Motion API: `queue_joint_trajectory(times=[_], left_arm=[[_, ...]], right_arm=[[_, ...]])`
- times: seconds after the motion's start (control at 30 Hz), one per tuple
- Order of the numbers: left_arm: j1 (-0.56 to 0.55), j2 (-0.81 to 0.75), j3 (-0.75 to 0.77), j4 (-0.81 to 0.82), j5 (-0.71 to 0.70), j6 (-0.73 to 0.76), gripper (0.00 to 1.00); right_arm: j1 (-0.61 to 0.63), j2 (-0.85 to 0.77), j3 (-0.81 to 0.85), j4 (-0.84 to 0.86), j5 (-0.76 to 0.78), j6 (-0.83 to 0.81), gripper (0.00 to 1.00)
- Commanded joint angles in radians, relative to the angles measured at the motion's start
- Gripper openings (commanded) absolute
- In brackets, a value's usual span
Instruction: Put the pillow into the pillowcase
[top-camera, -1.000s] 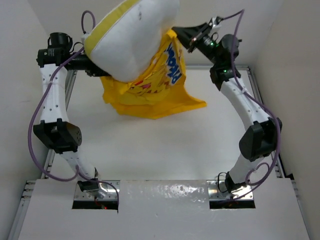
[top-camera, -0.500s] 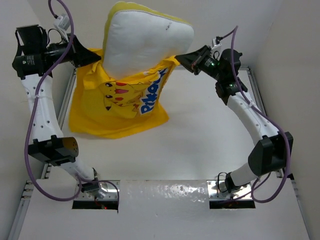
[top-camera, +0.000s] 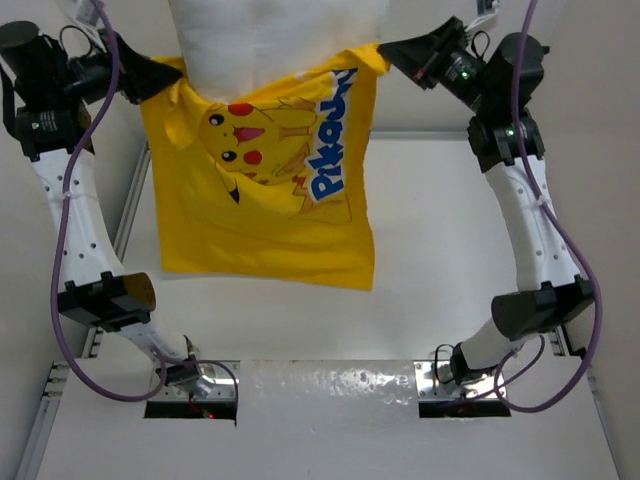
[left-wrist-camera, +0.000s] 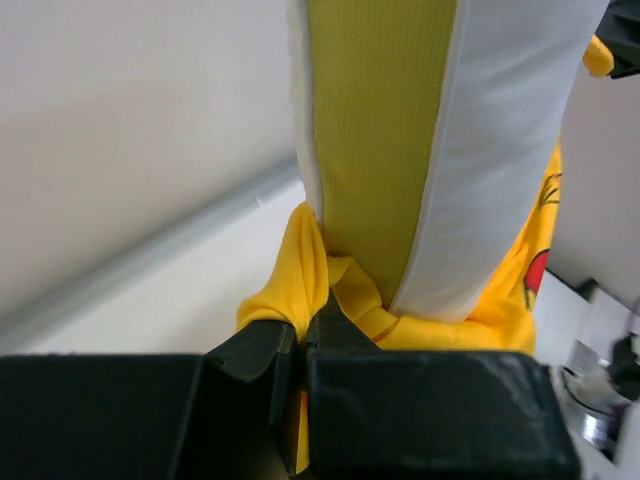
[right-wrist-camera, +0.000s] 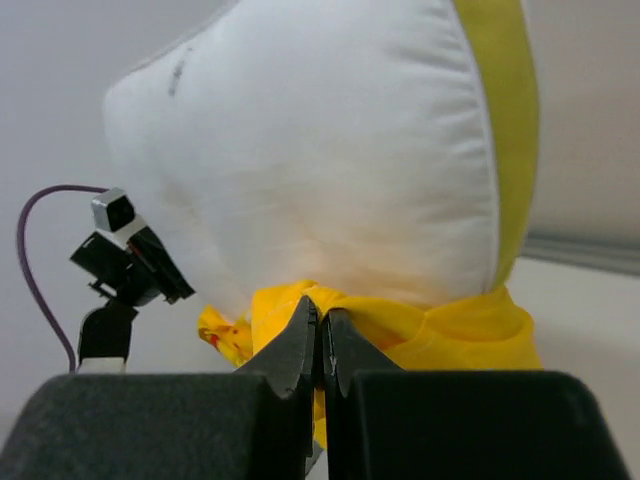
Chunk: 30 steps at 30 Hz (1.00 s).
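Both my arms are raised, holding a bright yellow fabric pillowcase (top-camera: 262, 215) up by its open end. My left gripper (top-camera: 150, 76) is closed tight on a bunched fold of the yellow cloth at the left corner of the opening. In the left wrist view the two black fingers (left-wrist-camera: 250, 355) meet with the fabric squeezed between them. My right gripper (top-camera: 384, 50) is clamped the same way on the opposite corner, its tips pressed together over a small peak of yellow cloth.

Between my two grippers stands a large cream-white quilted pillow (top-camera: 270, 35). Its long axis is upright. Its lower end sits inside the mouth of the pillowcase, and the rest rises above my grippers and out of the top of the overhead view. From my right wrist I see a broad white face of the pillow bulging just above my fingertips. From my left wrist I see its narrow side, a yellow-green mesh band (left-wrist-camera: 380, 130) running straight up between two white faces.

Below my grippers the pillowcase hangs flat and long, open end up, closed end down and loose above the white table (top-camera: 450, 250). A Pikachu cartoon (top-camera: 250, 135) faces the overhead camera. Blue "Pikachu" lettering (top-camera: 335, 140) runs lengthwise down the cloth nearer my right gripper.
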Motion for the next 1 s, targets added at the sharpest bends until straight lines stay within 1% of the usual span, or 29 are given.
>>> queue_joint_trajectory(times=[0.0, 0.07, 0.1, 0.13, 0.17, 0.2, 0.23, 0.27, 0.3, 0.33, 0.37, 0.4, 0.43, 0.47, 0.5, 0.53, 0.57, 0.6, 0.63, 0.67, 0.7, 0.73, 0.77, 0.8, 0.83, 0.87, 0.9, 0.93, 0.97], left_arm=[[0.056, -0.103, 0.103, 0.456, 0.038, -0.251, 0.0], [0.029, -0.153, -0.046, 0.359, 0.009, -0.167, 0.0], [0.019, -0.152, -0.115, 0.44, -0.013, -0.195, 0.0], [0.037, -0.14, -0.094, 0.576, -0.004, -0.281, 0.0], [0.079, -0.053, -0.027, 0.752, 0.009, -0.6, 0.0], [0.152, 0.02, 0.11, 0.917, 0.01, -0.763, 0.0], [0.181, 0.118, 0.502, 1.006, -0.038, -0.845, 0.0], [0.191, 0.189, 0.583, 0.987, -0.045, -0.799, 0.0], [0.15, 0.146, 0.452, 0.649, -0.065, -0.631, 0.0], [0.106, -0.031, 0.255, 0.469, -0.103, -0.282, 0.0], [0.0, -0.143, 0.015, 0.429, -0.135, -0.161, 0.0], [-0.028, -0.222, -0.36, 0.447, -0.198, -0.086, 0.0], [-0.038, -0.248, -0.409, 0.441, -0.211, -0.071, 0.0], [-0.022, -0.199, -0.354, 0.402, -0.206, -0.073, 0.0], [-0.003, -0.019, 0.033, 0.24, -0.214, -0.097, 0.0], [0.063, 0.083, 0.308, 0.216, -0.211, -0.182, 0.0], [0.114, 0.168, 0.659, 0.445, -0.192, -0.314, 0.0], [0.157, 0.208, 0.681, 0.602, -0.132, -0.578, 0.0], [0.168, 0.172, 0.619, 0.712, -0.102, -0.603, 0.0], [0.125, 0.105, 0.339, 0.546, -0.081, -0.514, 0.0], [0.066, -0.086, 0.138, 0.441, -0.149, -0.188, 0.0], [-0.04, -0.177, -0.085, 0.39, -0.242, -0.065, 0.0], [-0.063, -0.24, -0.343, 0.425, -0.342, -0.021, 0.0], [-0.065, -0.208, -0.313, 0.418, -0.32, -0.034, 0.0], [-0.036, -0.133, -0.163, 0.368, -0.292, -0.094, 0.0], [-0.013, 0.076, 0.337, 0.289, -0.262, -0.135, 0.0], [0.025, 0.16, 0.551, 0.355, -0.24, -0.227, 0.0], [0.098, 0.196, 0.677, 0.487, -0.214, -0.475, 0.0], [0.103, 0.193, 0.625, 0.628, -0.139, -0.542, 0.0]], right_arm=[[-0.017, -0.042, 0.167, -0.036, 0.056, -0.138, 0.0], [-0.018, -0.124, -0.114, 0.102, 0.081, -0.099, 0.0], [-0.021, -0.15, -0.17, 0.13, 0.113, -0.101, 0.0], [-0.034, -0.121, -0.066, 0.083, 0.138, -0.117, 0.0], [-0.046, -0.065, 0.099, 0.01, 0.142, -0.175, 0.0], [-0.054, 0.012, 0.3, -0.081, 0.156, -0.22, 0.0], [-0.054, 0.169, 0.709, -0.221, 0.177, -0.255, 0.0], [-0.055, 0.21, 0.827, -0.267, 0.203, -0.277, 0.0], [-0.057, 0.212, 0.854, -0.316, 0.208, -0.294, 0.0], [-0.055, 0.109, 0.676, -0.403, 0.202, -0.349, 0.0], [-0.037, 0.01, 0.439, -0.361, 0.189, -0.358, 0.0], [-0.029, -0.109, 0.148, -0.221, 0.199, -0.34, 0.0], [-0.046, -0.252, -0.319, 0.116, 0.222, -0.209, 0.0], [-0.075, -0.245, -0.345, 0.131, 0.234, -0.185, 0.0], [-0.087, -0.203, -0.08, -0.04, 0.213, -0.263, 0.0], [-0.089, -0.087, 0.105, -0.121, 0.231, -0.32, 0.0], [-0.089, -0.03, 0.3, -0.176, 0.248, -0.354, 0.0], [-0.087, 0.021, 0.578, -0.224, 0.266, -0.368, 0.0], [-0.09, 0.047, 0.642, -0.246, 0.276, -0.378, 0.0], [-0.089, 0.016, 0.638, -0.273, 0.28, -0.391, 0.0], [-0.089, -0.044, 0.389, -0.275, 0.262, -0.401, 0.0], [-0.084, -0.132, 0.155, -0.176, 0.259, -0.38, 0.0], [-0.086, -0.284, -0.096, -0.019, 0.276, -0.324, 0.0], [-0.098, -0.296, -0.255, 0.081, 0.296, -0.278, 0.0], [-0.118, -0.267, -0.159, 0.009, 0.296, -0.311, 0.0], [-0.118, -0.141, 0.206, -0.158, 0.3, -0.361, 0.0], [-0.117, -0.074, 0.395, -0.201, 0.305, -0.412, 0.0], [-0.118, -0.016, 0.537, -0.23, 0.307, -0.414, 0.0], [-0.118, 0.023, 0.655, -0.3, 0.31, -0.42, 0.0]])
